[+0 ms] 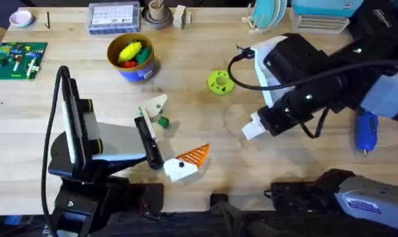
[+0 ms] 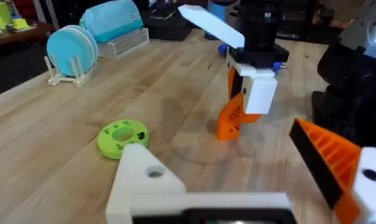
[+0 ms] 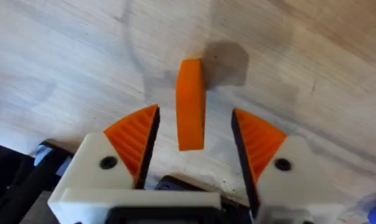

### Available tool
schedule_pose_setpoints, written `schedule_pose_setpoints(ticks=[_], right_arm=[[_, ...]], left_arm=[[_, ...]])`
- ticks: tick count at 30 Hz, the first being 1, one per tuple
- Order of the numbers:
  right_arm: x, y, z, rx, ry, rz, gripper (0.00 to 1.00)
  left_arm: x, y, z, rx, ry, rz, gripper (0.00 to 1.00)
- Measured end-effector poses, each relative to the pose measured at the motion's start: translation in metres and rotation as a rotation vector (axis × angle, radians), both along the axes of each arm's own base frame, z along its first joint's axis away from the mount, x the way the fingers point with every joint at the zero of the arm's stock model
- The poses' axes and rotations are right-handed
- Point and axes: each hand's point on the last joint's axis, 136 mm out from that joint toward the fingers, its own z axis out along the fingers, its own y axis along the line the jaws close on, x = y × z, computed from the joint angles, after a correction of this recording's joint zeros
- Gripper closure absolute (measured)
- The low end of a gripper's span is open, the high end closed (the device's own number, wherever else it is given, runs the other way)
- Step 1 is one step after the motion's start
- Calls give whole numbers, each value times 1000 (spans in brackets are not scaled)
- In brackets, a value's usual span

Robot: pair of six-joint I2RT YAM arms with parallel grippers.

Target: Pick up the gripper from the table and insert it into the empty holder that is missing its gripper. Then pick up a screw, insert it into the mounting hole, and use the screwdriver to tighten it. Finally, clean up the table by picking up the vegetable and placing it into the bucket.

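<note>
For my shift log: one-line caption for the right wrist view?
Right gripper open, orange pads either side of the loose orange gripper wedge on the wooden table.

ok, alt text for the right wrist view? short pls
The small orange ribbed plastic wedge lies on the wooden table, in the gap of the right end effector, untouched. Its two white finger blocks with orange ribbed pads stand open on either side.

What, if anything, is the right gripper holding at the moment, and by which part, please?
Nothing: the right gripper is open astride the orange wedge, with a gap showing on either side of it.
</note>
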Motion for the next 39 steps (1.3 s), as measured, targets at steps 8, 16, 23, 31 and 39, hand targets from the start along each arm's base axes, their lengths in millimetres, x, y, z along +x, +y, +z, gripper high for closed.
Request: schedule_pose_setpoints(ticks=[8, 16, 23, 31, 39], right_arm=[[7, 3, 0, 13, -29, -4, 421], [1, 0, 0, 0, -6, -4, 502], [2, 0, 0, 1, -8, -5, 823], [3, 1, 0, 4, -13, -8, 986], [15, 8, 43, 63, -113, -3, 991]], left_arm=[[0, 0, 0, 0, 0, 0, 8], [0, 0, 0, 0, 0, 0, 8], [0, 0, 0, 0, 0, 0, 8], [0, 0, 0, 0, 0, 0, 8], [0, 0, 0, 0, 0, 0, 9]])
